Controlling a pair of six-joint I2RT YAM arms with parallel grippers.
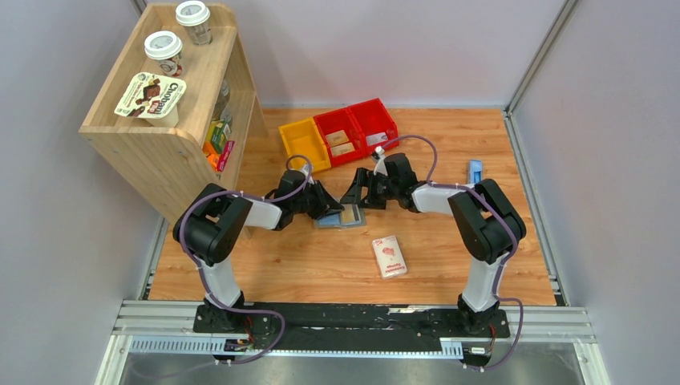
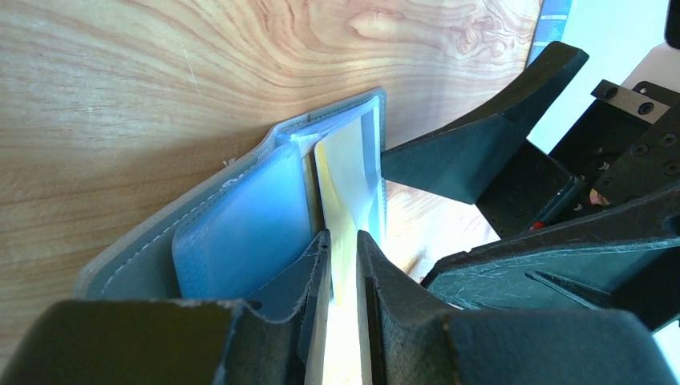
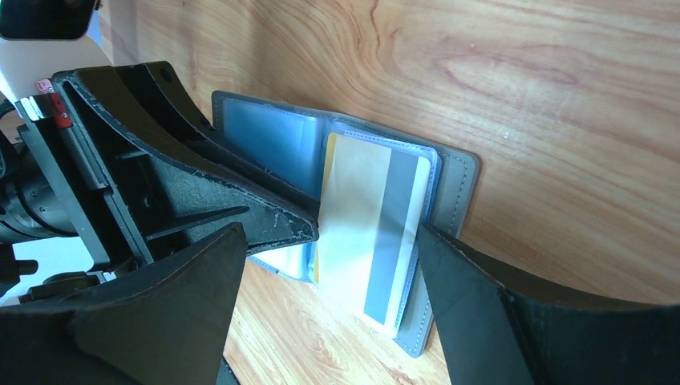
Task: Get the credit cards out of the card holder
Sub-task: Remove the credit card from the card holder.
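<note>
Seen from above, two black robot arms meet over the middle of a light wooden surface; between them a small flat grey bifold card holder with pale blue inner pockets lies open, inside facing up.

The left hand is still slightly open, its fingers around the near edge of a thin tan credit card with a grey stripe; the card sits partly inside the clear pocket on the holder's right half, and its free end sticks out between the two black fingers.

The right hand is spread wide and grips nothing; one fingertip touches the outer grey edge of the card holder on the side where the card sits; the other finger stands apart, on the near side of the left hand.

On the same surface, a white-and-pink packet lies nearer the arm bases, well apart from the holder; a small blue object lies near the right edge; a yellow plastic bin and two red ones stand in a row at the back; a light wooden shelf unit stands at the left, with lidded cups on top.
</note>
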